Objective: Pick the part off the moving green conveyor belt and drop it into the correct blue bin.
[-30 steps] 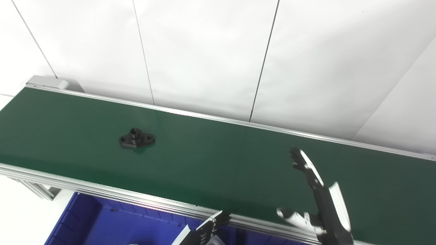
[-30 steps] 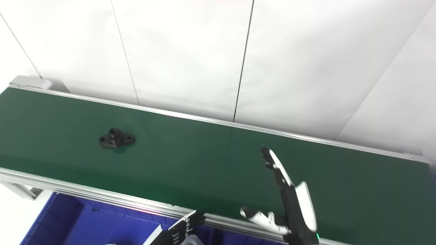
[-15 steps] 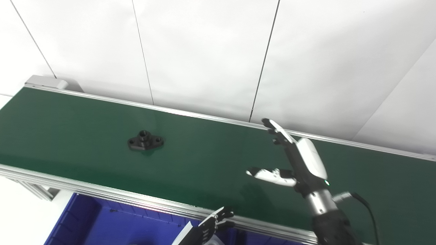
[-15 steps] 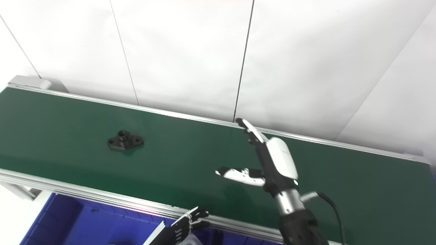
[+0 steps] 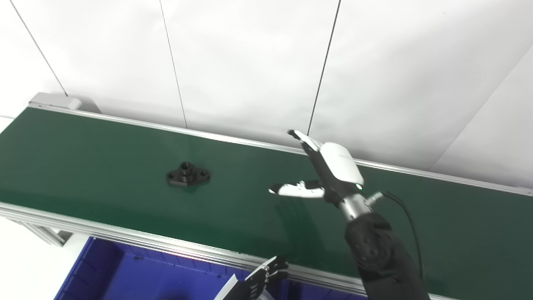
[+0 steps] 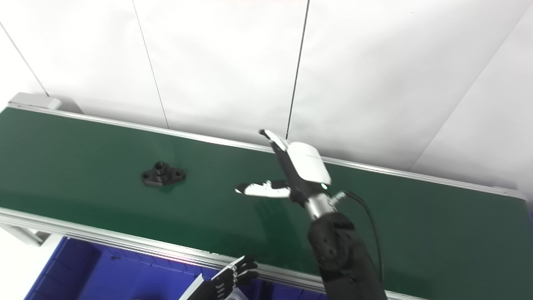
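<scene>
Lying flat on the green conveyor belt (image 5: 104, 166), toward 9 o'clock of the frame's centre: the black part (image 5: 188, 175), a small flanged piece with a raised hub and a hole in each ear, untouched and well apart from both hands. Reaching out above the belt near mid-frame: the right hand (image 5: 329, 171), released and holding nothing, fingers (image 5: 300, 138) stretched toward 11 o'clock over the far aluminium rail (image 5: 250, 143), thumb (image 5: 295, 190) pointing toward 9 o'clock at the part, its shadow cast on the green surface beneath. Trailing from the wrist toward 4 o'clock: a thin black cable (image 5: 410, 225). Peeking in at 6 o'clock, at the near rail (image 5: 125, 236): the left hand (image 6: 229, 279), dark fingers and part of its white-shelled back showing over the blue bin (image 5: 125, 271); possibly loosely spread, but too little visible to tell whether open or clenched. Visible interior of the blue bin bare along its ribbed wall and floor at 7 o'clock; a pale shape at the very bottom edge beside the left hand, too cut off to identify. Behind the belt, from 9 to 3 o'clock: white wall panels (image 5: 250, 62) with thin dark seams.
</scene>
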